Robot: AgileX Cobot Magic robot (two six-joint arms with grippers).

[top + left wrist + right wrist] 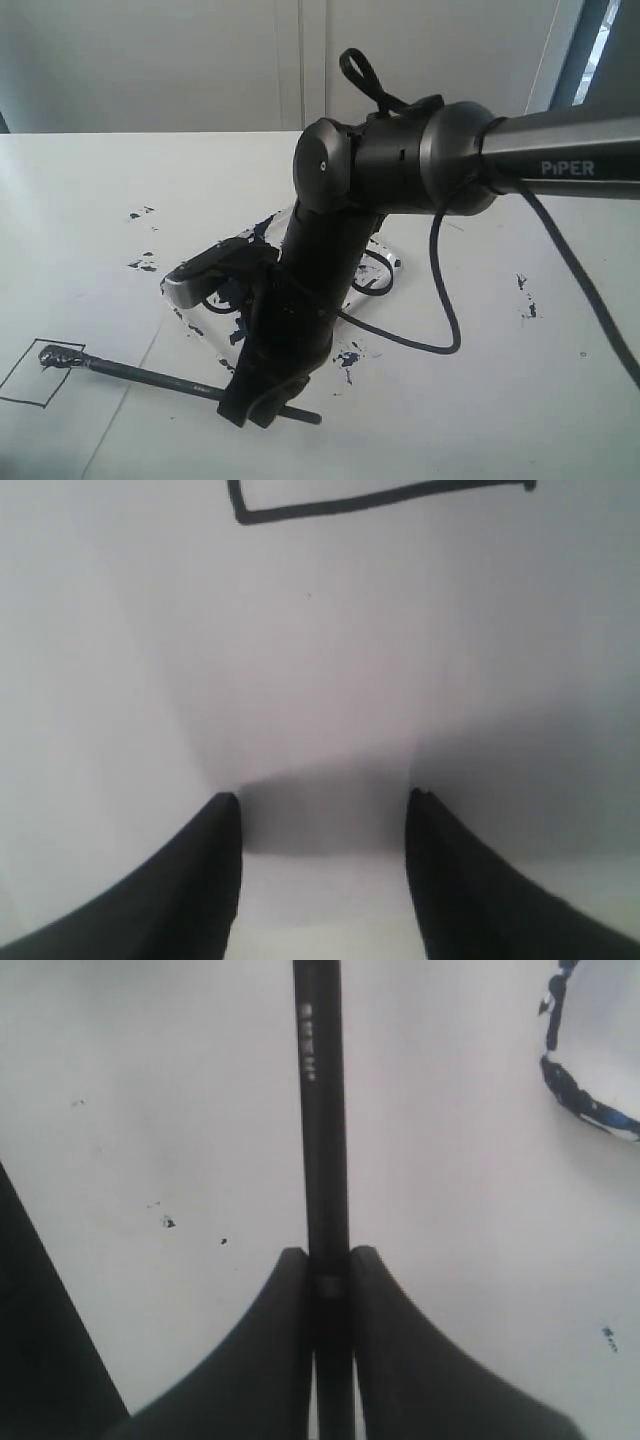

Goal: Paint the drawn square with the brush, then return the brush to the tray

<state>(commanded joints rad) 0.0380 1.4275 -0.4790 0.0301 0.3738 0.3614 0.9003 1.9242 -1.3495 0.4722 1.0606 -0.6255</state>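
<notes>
Black brush (150, 378), one; one drawn square (30, 383); one tray (178, 290)

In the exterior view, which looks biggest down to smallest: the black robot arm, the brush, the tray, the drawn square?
1. robot arm, though it is nearest the camera.
2. brush, by its length.
3. tray.
4. drawn square.
The tray is mostly hidden behind the arm, so it is ranked by what shows.

brush (150, 378) tip inside drawn square (33, 380) at front left, tray (185, 288) behind and right of brush
</notes>
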